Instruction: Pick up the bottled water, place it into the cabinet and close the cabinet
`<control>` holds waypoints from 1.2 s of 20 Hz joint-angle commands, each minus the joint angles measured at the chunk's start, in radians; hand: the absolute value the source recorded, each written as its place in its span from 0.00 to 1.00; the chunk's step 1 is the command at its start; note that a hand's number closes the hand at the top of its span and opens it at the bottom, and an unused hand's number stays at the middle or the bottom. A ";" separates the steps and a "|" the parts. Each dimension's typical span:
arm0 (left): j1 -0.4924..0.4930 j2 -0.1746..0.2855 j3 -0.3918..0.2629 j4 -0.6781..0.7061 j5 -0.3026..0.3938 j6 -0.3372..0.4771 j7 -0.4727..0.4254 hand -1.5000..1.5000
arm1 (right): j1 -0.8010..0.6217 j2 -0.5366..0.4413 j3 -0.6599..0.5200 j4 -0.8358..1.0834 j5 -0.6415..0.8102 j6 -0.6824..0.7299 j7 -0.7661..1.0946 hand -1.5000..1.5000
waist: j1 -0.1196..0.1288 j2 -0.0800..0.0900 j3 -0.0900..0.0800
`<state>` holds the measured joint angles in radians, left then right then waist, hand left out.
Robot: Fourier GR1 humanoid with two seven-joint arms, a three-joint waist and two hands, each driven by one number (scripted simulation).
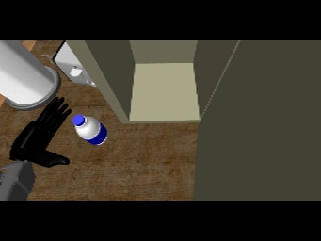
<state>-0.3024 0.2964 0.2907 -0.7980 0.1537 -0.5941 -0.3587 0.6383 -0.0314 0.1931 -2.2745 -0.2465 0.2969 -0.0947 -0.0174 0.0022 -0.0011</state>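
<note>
White cylinder (17,77), small white box (71,60), wooden counter (142,155)

Small white water bottle (91,131) with blue cap and blue band near its base, standing on the wooden counter (149,155), just left of the cabinet's front edge, olive-grey cabinet (110,75) open, pale inner floor showing, door (274,122) swung wide at right.

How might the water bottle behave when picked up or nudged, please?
The bottle looks smooth and round, so it may slip, or roll if toppled. Apparently upright and narrow, it could tip if the left hand nudges it.
</note>
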 commanded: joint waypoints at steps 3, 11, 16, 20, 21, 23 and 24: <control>-0.101 0.038 0.008 0.308 -0.069 -0.028 -0.154 0.00 | 0.001 0.030 0.065 0.064 0.064 -0.021 -0.058 0.00 | -0.008 0.003 -0.001; -0.235 0.024 0.007 0.525 -0.102 -0.026 -0.220 0.00 | -0.031 -0.049 -0.081 0.044 -0.083 0.046 -0.025 0.00 | -0.016 0.008 -0.002; -0.263 0.004 0.002 0.577 -0.120 0.002 -0.265 0.00 | 0.024 -0.029 -0.014 -0.003 -0.017 0.041 -0.043 0.00 | -0.024 0.009 -0.003; -0.259 -0.030 -0.005 0.602 -0.133 0.028 -0.298 0.00 | 0.041 0.000 0.051 0.025 0.059 0.030 -0.065 0.00 | -0.024 0.009 -0.003; -0.225 -0.016 -0.013 0.600 -0.141 -0.017 -0.345 0.00 | 0.011 -0.014 0.011 0.045 0.008 0.044 -0.066 0.00 | -0.022 0.010 -0.003; -0.200 -0.027 -0.024 0.604 -0.152 -0.032 -0.374 0.00 | -0.045 0.012 0.023 0.097 0.030 0.018 -0.062 0.00 | -0.014 0.011 -0.003; -0.230 -0.045 -0.017 0.618 -0.142 -0.026 -0.336 0.00 | -0.010 -0.018 -0.010 0.051 -0.003 0.022 -0.031 0.00 | -0.017 0.009 -0.003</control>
<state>-0.5287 0.2704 0.2759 -0.2104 0.0147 -0.5458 -0.6344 0.6313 -0.0405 0.1980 -2.2244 -0.2403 0.3242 -0.1425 -0.0358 0.0119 -0.0039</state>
